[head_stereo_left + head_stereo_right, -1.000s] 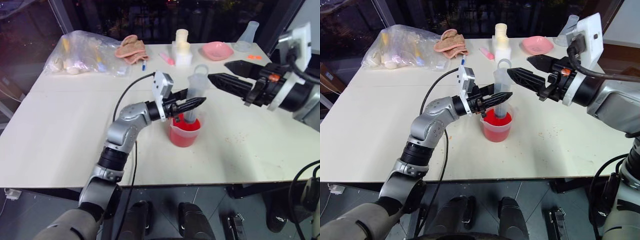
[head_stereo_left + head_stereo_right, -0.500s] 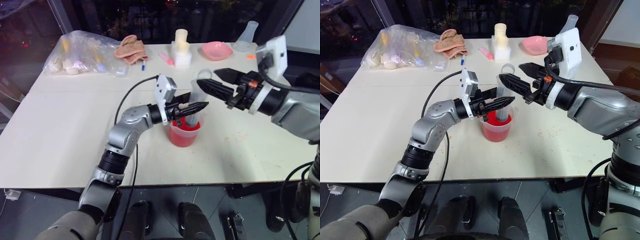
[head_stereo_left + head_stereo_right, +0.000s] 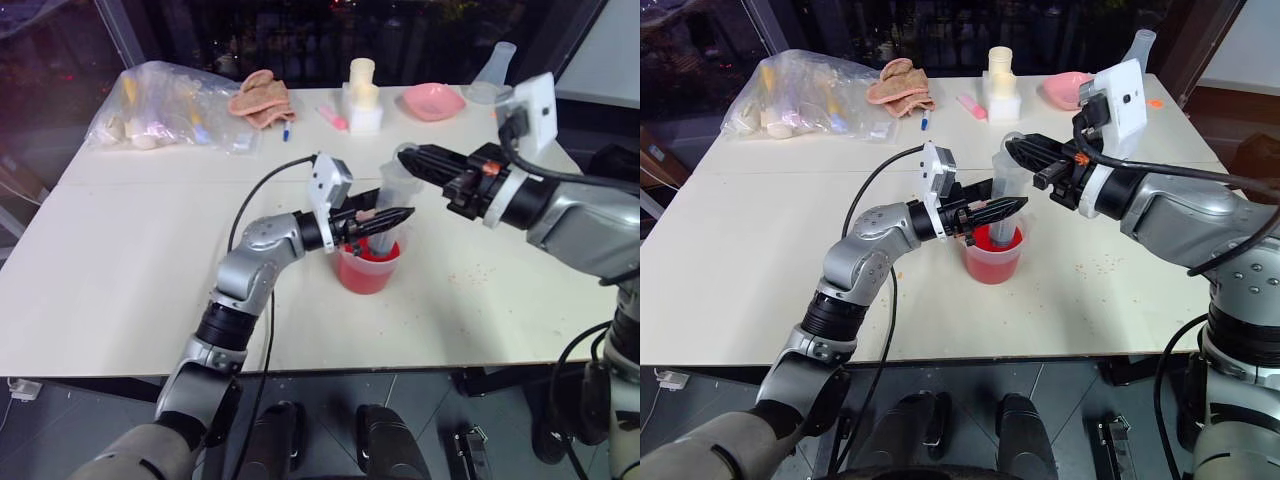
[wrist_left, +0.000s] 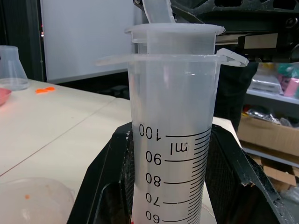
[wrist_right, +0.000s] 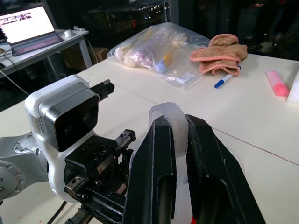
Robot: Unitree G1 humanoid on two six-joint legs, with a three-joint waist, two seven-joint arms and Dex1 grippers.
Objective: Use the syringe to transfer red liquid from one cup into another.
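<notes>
Frosted translucent plastic syringe (image 4: pixel 173 121), printed markings.

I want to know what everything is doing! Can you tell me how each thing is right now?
syringe: upright, tip down in the beaker, plunger pushed in.
beaker: upright on the table, holding red liquid.
left gripper: shut on the syringe barrel.
right gripper: shut on the plunger's ring.
pink bowl: upright.
flask: standing upright.
plastic bag: lying flat, full.
</notes>
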